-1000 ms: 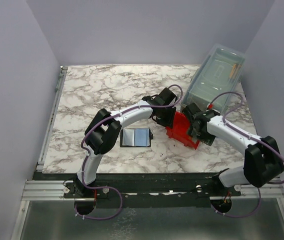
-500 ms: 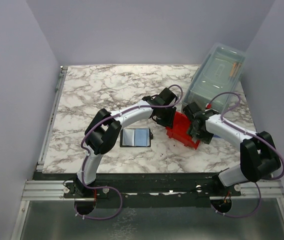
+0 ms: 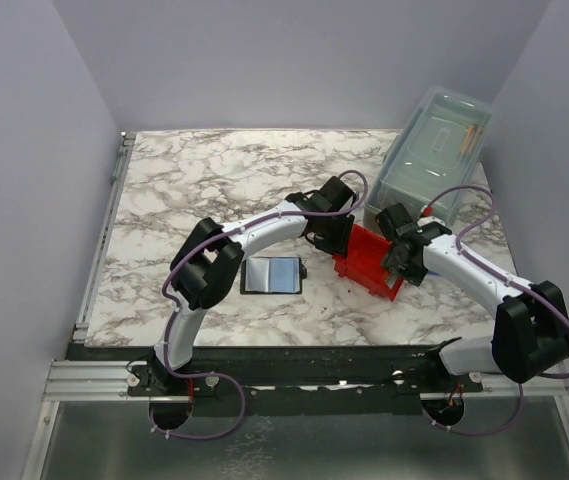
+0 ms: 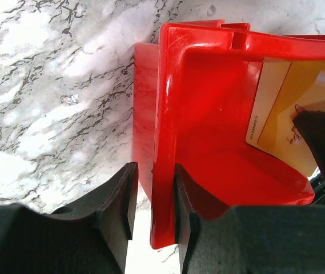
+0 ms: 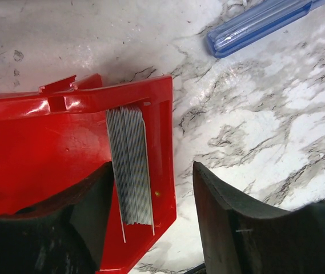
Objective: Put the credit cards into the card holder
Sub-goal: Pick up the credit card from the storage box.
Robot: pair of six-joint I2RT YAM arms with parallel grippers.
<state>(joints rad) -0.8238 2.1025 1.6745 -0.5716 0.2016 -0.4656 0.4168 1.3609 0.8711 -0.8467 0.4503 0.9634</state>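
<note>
The red bin stands right of the marble table's centre, and its wall is pinched between the narrowly set fingers of the left gripper, one pad outside and the other inside. The credit cards are stacked on edge against the bin's right-end wall. That wall and stack are straddled by the right gripper, whose jaws are held apart: the outer finger is clear of the red rim, the inner one just beside the cards. The card holder lies opened flat at 9 o'clock of the bin. The clear lidded box crowds the 1 o'clock side, while open marble is left from 10 to 12 o'clock.
</note>
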